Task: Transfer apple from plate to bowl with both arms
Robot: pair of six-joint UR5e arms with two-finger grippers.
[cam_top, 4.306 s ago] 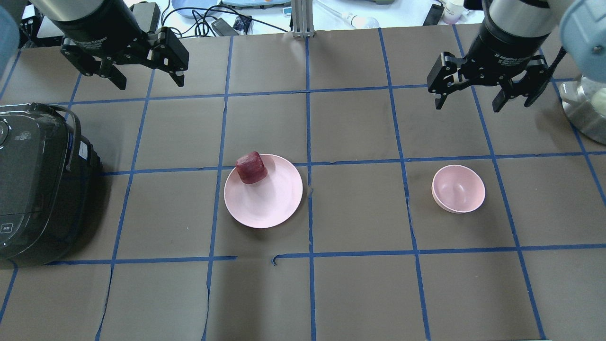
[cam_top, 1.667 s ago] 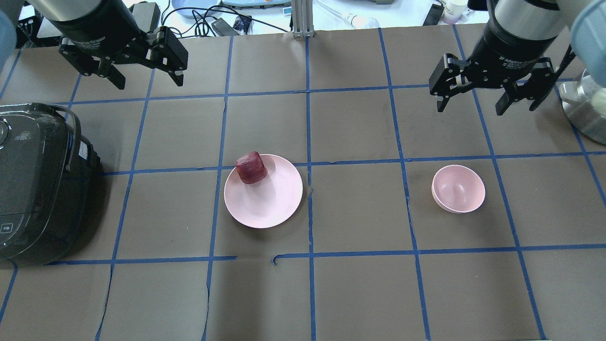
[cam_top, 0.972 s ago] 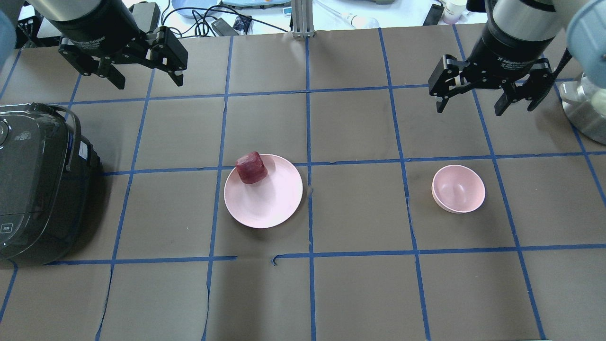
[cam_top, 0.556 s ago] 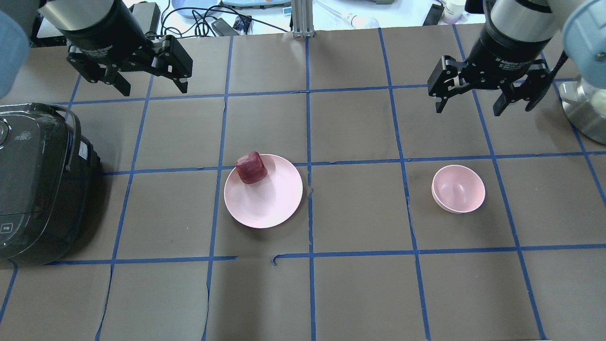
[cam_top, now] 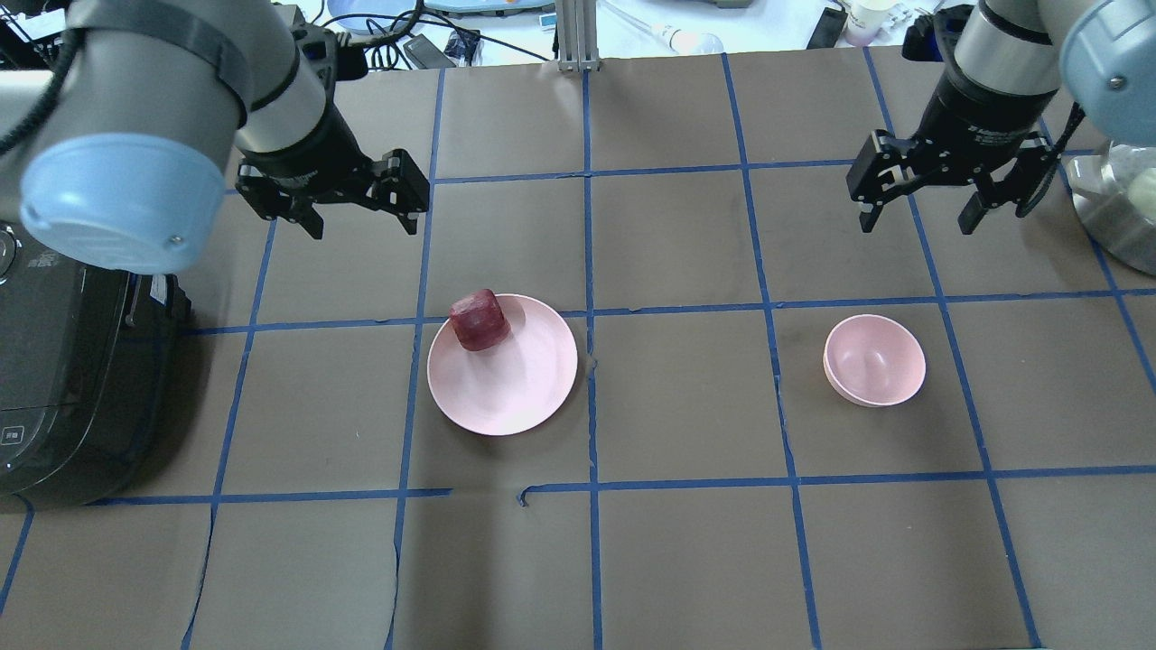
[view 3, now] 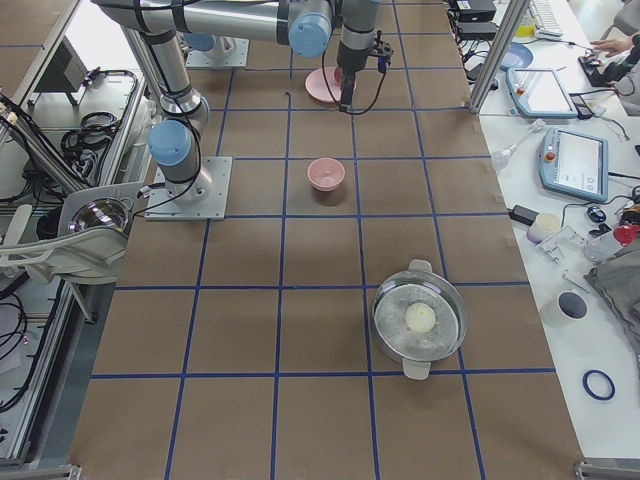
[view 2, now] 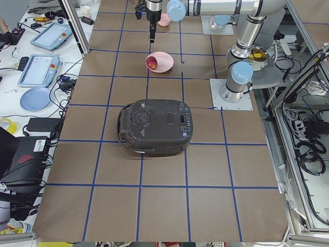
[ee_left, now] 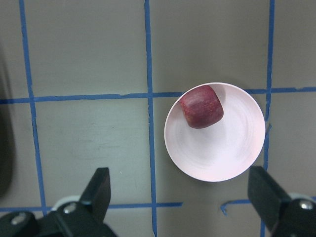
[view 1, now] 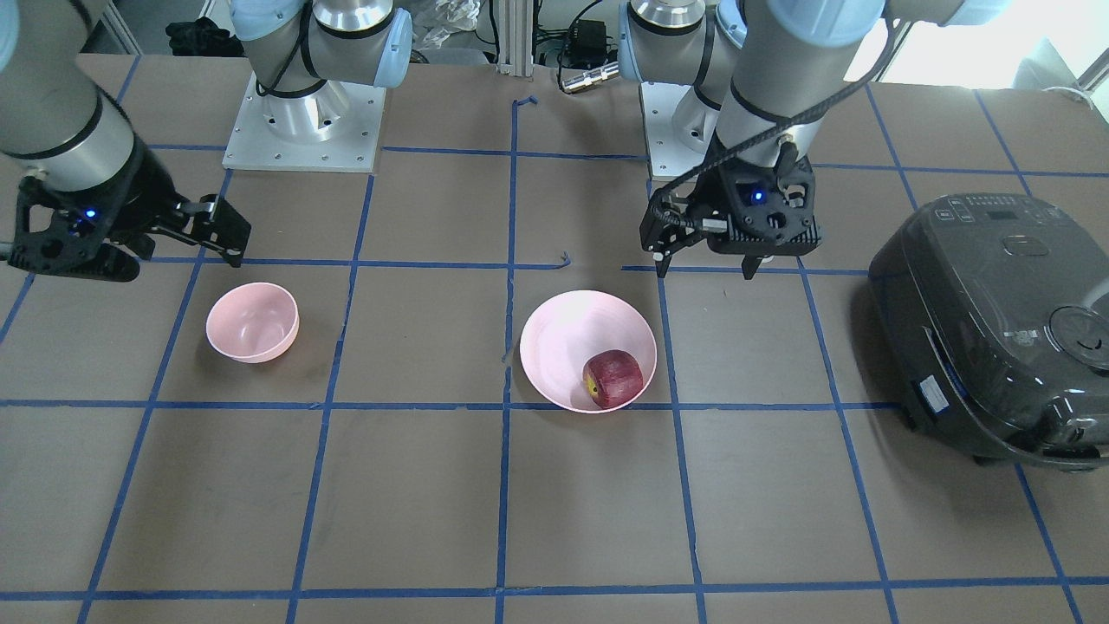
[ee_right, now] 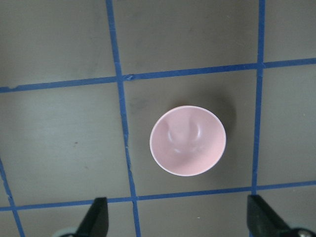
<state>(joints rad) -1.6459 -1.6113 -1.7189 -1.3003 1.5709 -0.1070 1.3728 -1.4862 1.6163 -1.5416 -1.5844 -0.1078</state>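
The dark red apple (cam_top: 480, 320) lies on the far left part of the pale pink plate (cam_top: 506, 388), left of the table's middle. It also shows in the front view (view 1: 613, 379) and in the left wrist view (ee_left: 201, 106). The small pink bowl (cam_top: 874, 359) stands empty to the right and fills the middle of the right wrist view (ee_right: 187, 140). My left gripper (cam_top: 363, 226) is open and empty, hanging above the table beyond and left of the plate. My right gripper (cam_top: 917, 226) is open and empty, beyond the bowl.
A black rice cooker (cam_top: 72, 361) sits at the table's left edge, close to my left arm. A metal pot (cam_top: 1115, 208) with a white ball in it stands at the right edge. Cables and tablets lie beyond the far edge.
My left gripper has moved right and toward the plate, staying open. My right gripper has shifted slightly right and nearer the bowl. The apple, plate and bowl have not moved.
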